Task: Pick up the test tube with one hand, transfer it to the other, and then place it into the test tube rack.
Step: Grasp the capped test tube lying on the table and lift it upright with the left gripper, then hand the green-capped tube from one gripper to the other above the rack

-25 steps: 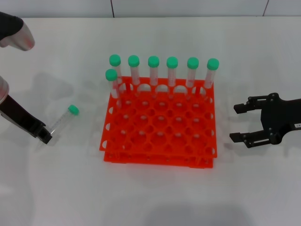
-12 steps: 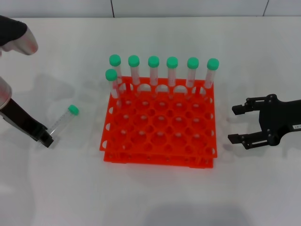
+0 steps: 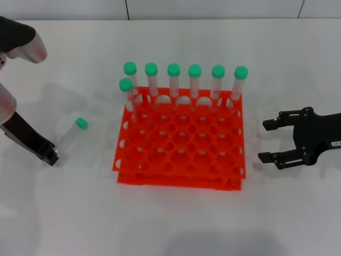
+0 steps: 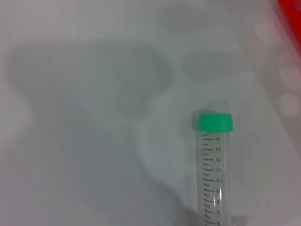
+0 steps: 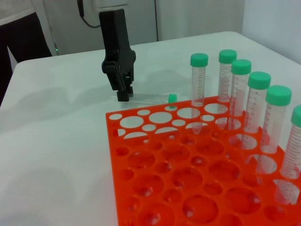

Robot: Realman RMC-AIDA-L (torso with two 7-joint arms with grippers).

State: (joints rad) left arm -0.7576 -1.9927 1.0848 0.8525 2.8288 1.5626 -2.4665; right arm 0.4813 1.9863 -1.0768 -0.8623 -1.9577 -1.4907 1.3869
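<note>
White table [image 3: 170, 224] carries orange test tube rack [image 3: 178, 141], lone test tube [image 3: 72, 133]

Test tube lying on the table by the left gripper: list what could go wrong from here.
1. The test tube is round and lies flat on the white table, so it may roll if the left gripper at its bottom end nudges it.
2. A grip at the very tip could let the capped end sag or slip.
3. Seven capped tubes crowd the orange test tube rack, and the waiting right gripper could knock them when placing.
</note>
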